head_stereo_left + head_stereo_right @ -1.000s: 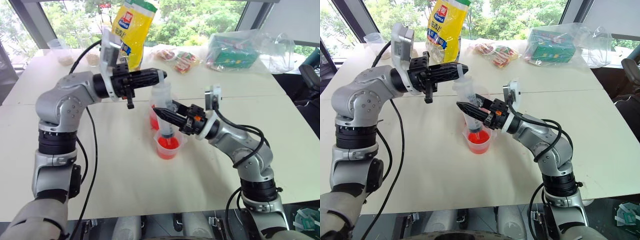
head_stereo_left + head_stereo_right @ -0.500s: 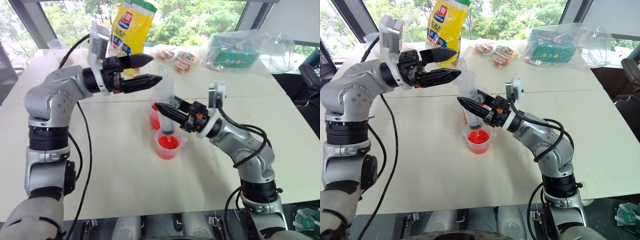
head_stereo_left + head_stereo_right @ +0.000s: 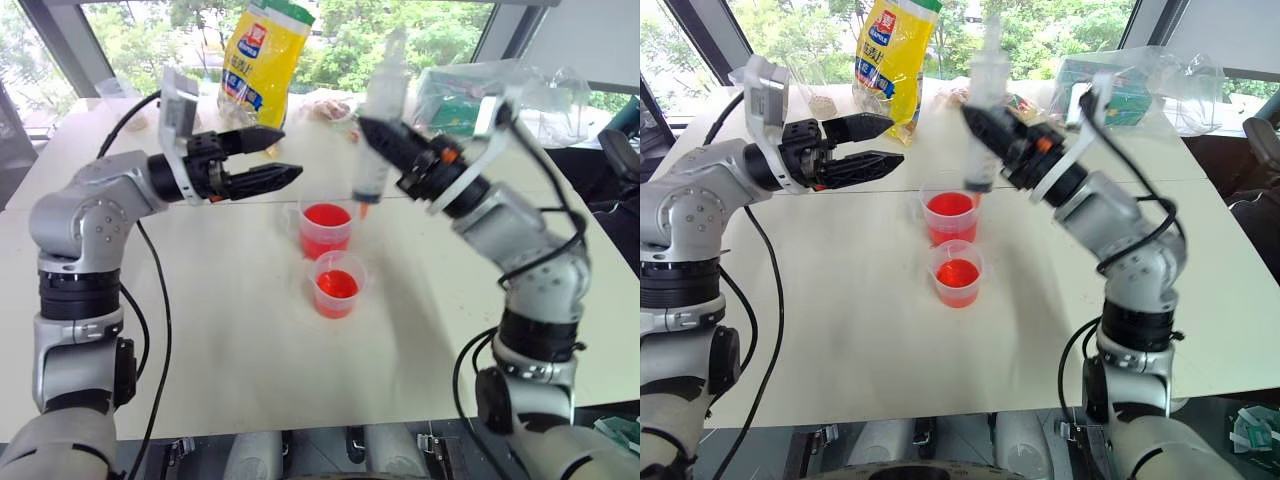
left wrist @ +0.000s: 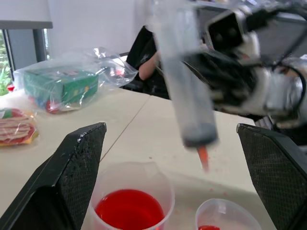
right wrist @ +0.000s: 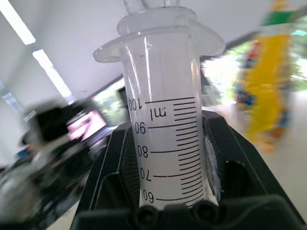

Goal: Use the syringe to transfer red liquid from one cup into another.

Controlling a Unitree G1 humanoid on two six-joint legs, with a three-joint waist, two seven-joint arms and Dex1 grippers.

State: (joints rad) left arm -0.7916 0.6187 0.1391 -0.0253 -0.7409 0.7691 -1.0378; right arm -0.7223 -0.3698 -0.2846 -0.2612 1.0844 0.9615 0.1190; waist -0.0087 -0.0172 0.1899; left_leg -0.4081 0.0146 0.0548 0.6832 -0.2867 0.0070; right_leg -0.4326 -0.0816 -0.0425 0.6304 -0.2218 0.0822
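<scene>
Right gripper (image 3: pixel 405 150) squeezes the syringe (image 3: pixel 377 140) up top; left gripper (image 3: pixel 268 158) is wide open, empty; both cups (image 3: pixel 325 229) hold red, so pouring looks done

This looks like a robotics lab or test room set up in an office building. Wide white desks (image 3: pixel 250 360) pushed together stand before tall dark-framed windows (image 3: pixel 60 45) with green trees outside. Along the far edge lie props: a tall yellow snack bag (image 3: pixel 262 60), a green box in a clear plastic bag (image 3: pixel 465 105), and small wrapped snacks (image 3: pixel 1015 103). Long strip lights (image 5: pixel 45 72) run across the ceiling.
</scene>
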